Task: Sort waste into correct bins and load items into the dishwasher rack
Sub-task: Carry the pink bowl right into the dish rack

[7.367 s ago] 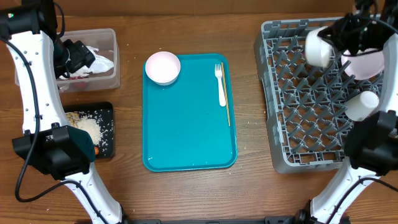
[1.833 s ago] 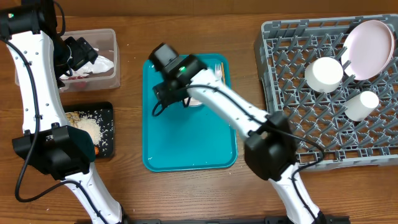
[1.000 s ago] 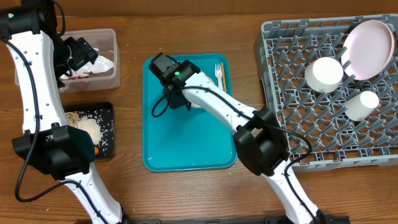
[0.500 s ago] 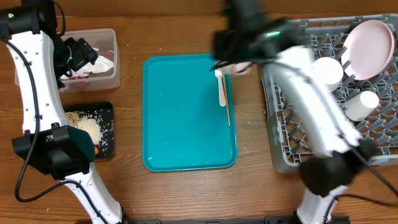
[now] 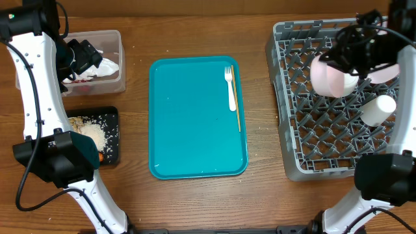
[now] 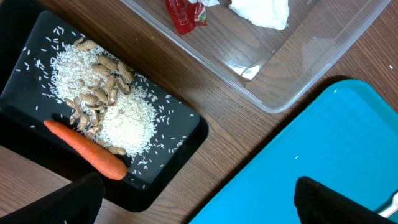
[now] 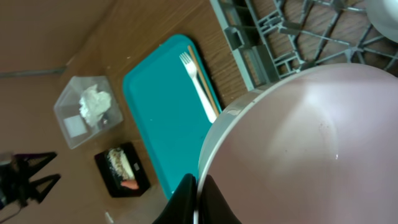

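Note:
My right gripper is shut on the rim of a white-pink bowl and holds it over the left part of the grey dishwasher rack. In the right wrist view the fingers pinch the bowl's rim. The pink plate and small white cup stand in the rack; the other bowl is hidden. The white fork and wooden stick lie on the teal tray. My left gripper is open and empty.
The clear tub holds white napkins and a red wrapper. The black tray holds rice, beige scraps and a carrot. The left arm stands along the table's left side.
The right arm lifted the bowl off the teal tray's top-left corner and carried it right, to above the rack. The left arm has not moved.

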You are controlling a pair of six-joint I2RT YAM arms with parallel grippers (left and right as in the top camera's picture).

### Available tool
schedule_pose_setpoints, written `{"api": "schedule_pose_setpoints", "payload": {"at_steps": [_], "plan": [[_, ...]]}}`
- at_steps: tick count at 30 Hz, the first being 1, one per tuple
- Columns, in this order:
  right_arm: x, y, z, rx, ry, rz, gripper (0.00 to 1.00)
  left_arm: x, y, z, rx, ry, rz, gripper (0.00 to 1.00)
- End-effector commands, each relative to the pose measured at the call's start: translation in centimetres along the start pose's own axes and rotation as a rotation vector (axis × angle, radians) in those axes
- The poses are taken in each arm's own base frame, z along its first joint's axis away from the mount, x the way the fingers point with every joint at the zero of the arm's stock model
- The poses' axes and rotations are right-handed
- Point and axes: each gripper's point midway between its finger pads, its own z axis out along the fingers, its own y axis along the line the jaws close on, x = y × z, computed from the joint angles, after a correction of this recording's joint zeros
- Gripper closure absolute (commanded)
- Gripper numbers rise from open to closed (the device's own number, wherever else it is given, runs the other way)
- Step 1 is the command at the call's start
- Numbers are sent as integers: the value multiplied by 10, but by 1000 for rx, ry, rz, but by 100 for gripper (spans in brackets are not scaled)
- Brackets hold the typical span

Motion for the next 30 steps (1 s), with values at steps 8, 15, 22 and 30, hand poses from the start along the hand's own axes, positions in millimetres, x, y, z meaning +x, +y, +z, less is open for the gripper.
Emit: {"api": "schedule_pose_setpoints", "payload": {"at_steps": [8, 15, 22, 30], "plan": [[15, -22, -36, -356, 10, -48, 96, -1, 5, 1, -25, -6, 18, 0], [36, -77, -21, -637, -68, -2, 96, -3, 4, 1, -18, -12, 18, 0], [35, -110, -16, -660, -150, 24, 96, -3, 4, 1, -18, -12, 17, 0], [34, -89, -22, -760, -150, 71, 96, -5, 2, 1, -11, -24, 17, 0]]}}
